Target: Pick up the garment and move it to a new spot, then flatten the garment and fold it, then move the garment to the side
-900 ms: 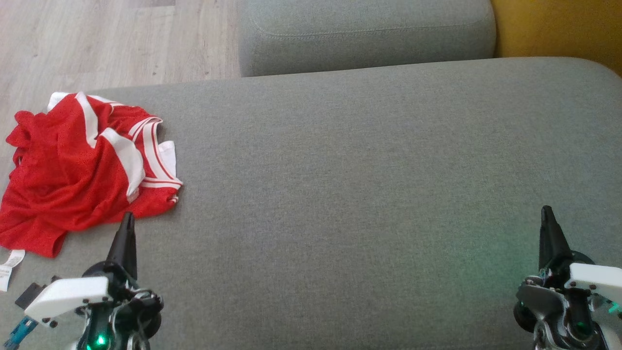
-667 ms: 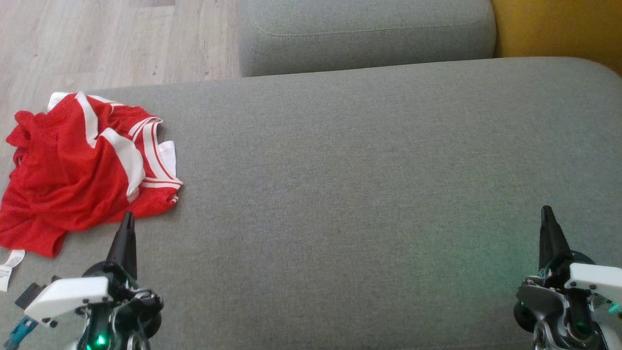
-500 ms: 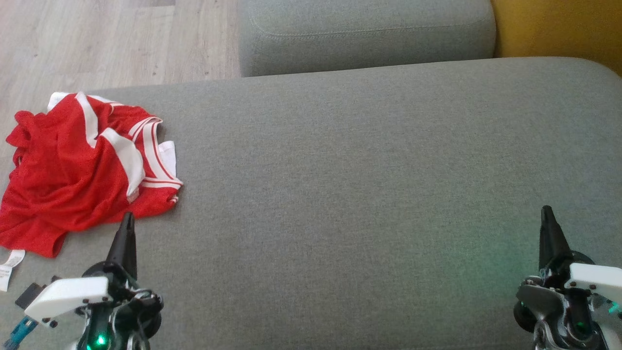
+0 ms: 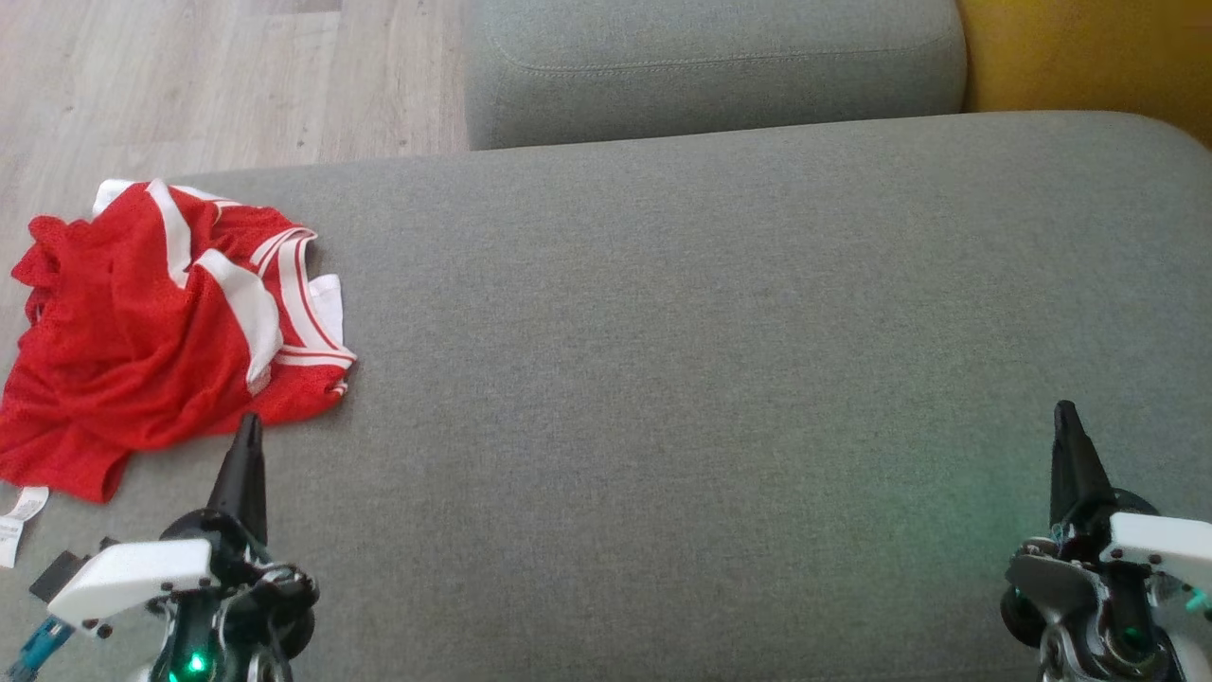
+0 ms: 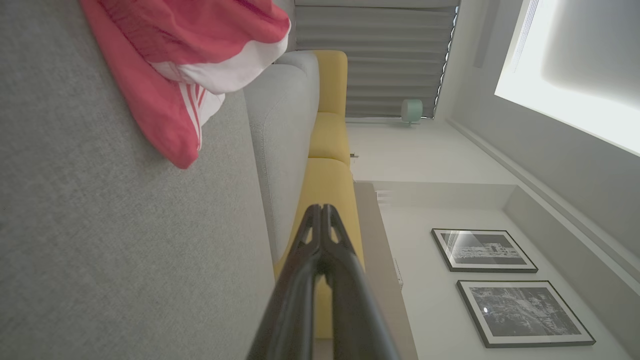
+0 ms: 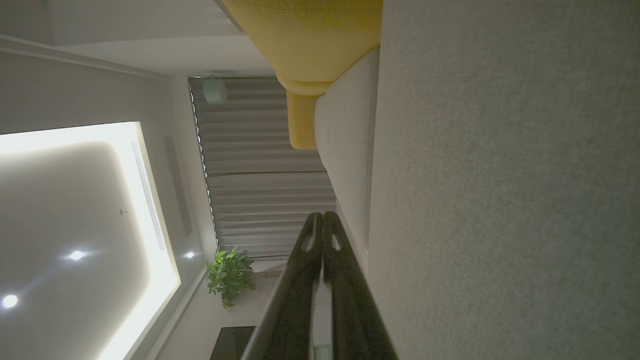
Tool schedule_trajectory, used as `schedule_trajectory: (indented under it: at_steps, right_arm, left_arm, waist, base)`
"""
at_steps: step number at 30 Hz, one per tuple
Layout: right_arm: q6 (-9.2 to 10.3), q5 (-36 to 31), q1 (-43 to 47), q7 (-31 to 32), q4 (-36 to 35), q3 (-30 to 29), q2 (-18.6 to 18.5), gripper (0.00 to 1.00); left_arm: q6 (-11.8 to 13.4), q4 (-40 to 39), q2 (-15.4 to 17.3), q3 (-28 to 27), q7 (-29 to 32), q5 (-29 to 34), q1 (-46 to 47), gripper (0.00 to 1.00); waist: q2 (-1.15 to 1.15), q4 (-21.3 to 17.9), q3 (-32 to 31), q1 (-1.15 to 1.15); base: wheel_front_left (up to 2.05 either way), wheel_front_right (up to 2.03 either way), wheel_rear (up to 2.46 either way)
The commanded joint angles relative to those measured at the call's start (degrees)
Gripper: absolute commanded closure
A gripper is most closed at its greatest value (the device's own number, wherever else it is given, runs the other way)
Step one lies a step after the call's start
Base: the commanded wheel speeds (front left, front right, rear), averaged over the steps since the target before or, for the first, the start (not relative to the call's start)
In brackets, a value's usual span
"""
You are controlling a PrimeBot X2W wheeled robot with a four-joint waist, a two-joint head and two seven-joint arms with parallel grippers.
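Note:
A red garment [image 4: 142,332] with white stripes lies crumpled at the left end of the grey sofa seat [image 4: 710,360], partly hanging over its left edge. A white label [image 4: 14,526] pokes out from its lower corner. My left gripper [image 4: 248,426] is shut and empty, its tip just below the garment's near hem. In the left wrist view the garment [image 5: 190,55] lies ahead of the shut left gripper [image 5: 321,209]. My right gripper [image 4: 1065,412] is shut and empty at the lower right over bare cushion, and its pressed-together tips [image 6: 322,216] show in the right wrist view.
A second grey cushion [image 4: 710,66] stands behind the seat, with a yellow cushion [image 4: 1089,57] at the far right. Wooden floor [image 4: 189,85] lies beyond the seat's left and back-left edges. The seat's middle and right are bare fabric.

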State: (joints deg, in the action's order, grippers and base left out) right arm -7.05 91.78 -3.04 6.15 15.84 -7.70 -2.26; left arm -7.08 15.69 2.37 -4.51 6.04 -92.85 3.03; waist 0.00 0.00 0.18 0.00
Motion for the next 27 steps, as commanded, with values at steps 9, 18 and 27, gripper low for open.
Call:
schedule_trajectory:
  at_steps: [9, 18, 27]
  right_arm:
    - [-0.01, -0.64, 0.51, -1.06, -0.09, 0.73, 0.0, 0.0]
    - [-0.04, -4.33, 0.95, -2.42, -1.09, 1.71, -0.16, 0.0]
    - [-0.07, -13.17, 1.32, -3.95, -2.55, 3.13, -0.58, 0.0]
  left_arm:
    - [0.2, 0.15, 0.0, 1.07, -1.13, 0.44, -0.28, 0.0]
    - [0.79, -0.72, 0.04, 2.14, -2.47, 2.48, -0.53, 0.0]
    - [2.34, -1.35, 0.08, 3.59, -3.98, 8.67, -0.76, 0.0]
  waist:
    - [0.0, -0.03, -0.02, 0.0]
    - [0.0, -0.1, -0.05, 0.0]
    - [0.0, -0.2, -0.2, 0.0]
  base:
    - [0.0, 0.0, 0.0]
    - [0.0, 0.0, 0.0]
    - [0.0, 0.0, 0.0]
